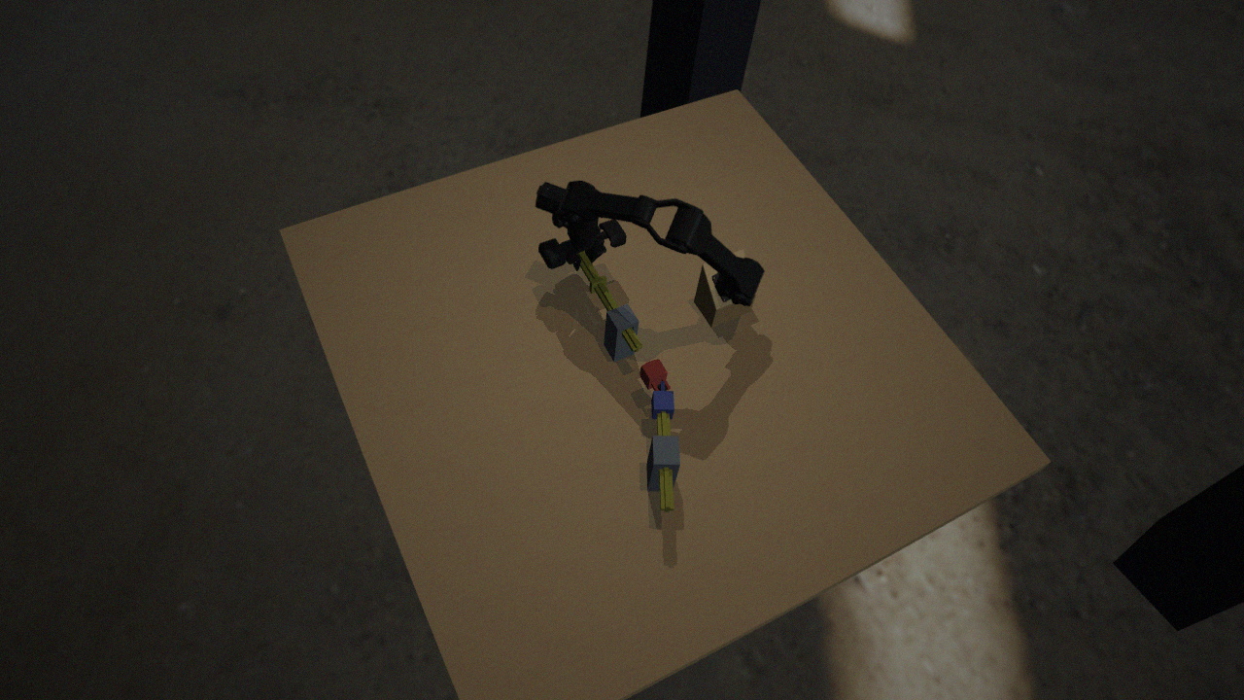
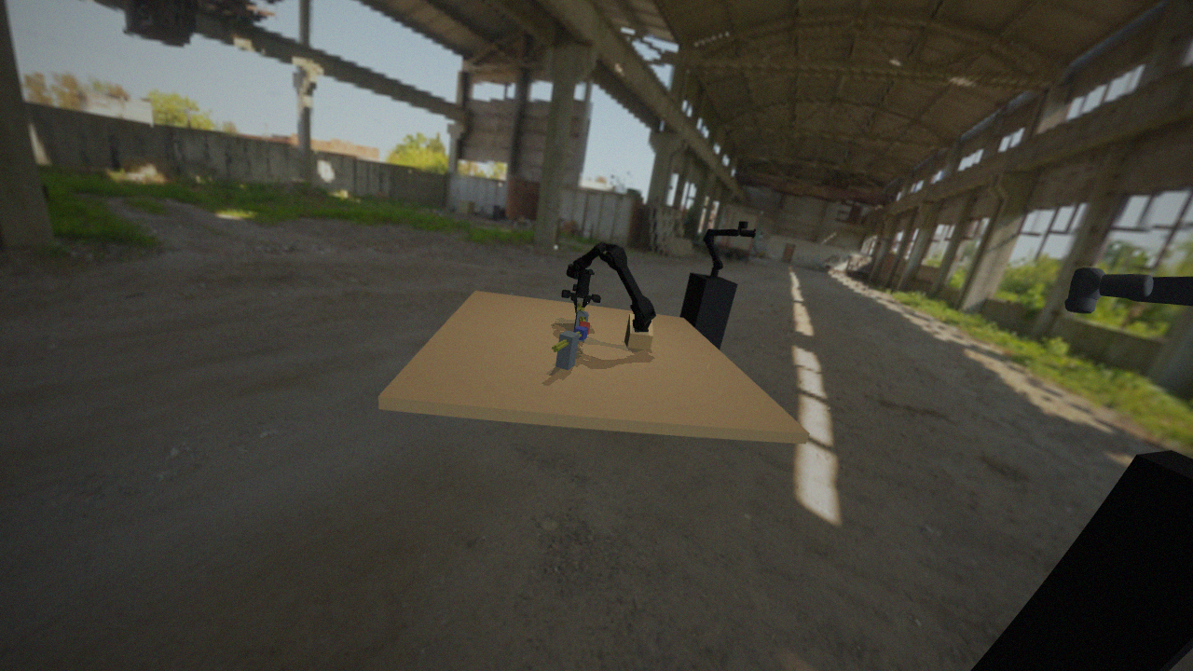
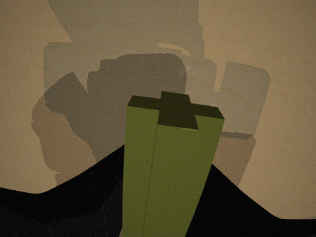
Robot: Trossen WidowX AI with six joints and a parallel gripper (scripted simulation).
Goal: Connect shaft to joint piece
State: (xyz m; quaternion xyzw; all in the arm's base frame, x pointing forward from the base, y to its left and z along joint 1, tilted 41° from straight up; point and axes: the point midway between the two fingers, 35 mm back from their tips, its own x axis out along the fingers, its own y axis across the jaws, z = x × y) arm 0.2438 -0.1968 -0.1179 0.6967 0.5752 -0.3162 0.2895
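The gripper [image 1: 580,259] [image 3: 167,174] is shut on the outer end of the yellow-green second shaft [image 1: 605,297] [image 3: 174,158]. In the wrist view the shaft's end shows between the dark fingers. The shaft has a small collar and passes through the second grey block [image 1: 614,334]. Its inner end stands short of the red joint piece [image 1: 655,372], with a gap between. The red piece is hinged to a blue piece [image 1: 663,402] on the first shaft [image 1: 667,496], which is held in the first grey block [image 1: 665,450] [image 2: 566,350]. The red piece's opening is too small to make out.
The wooden table [image 1: 434,261] [image 2: 500,400] carries both blocks. The arm's base stands by a light mount [image 2: 639,338] on the table, beside the shaft line. Two dark pedestals [image 2: 708,304] [image 2: 1109,551] stand off the table, each near or below another arm.
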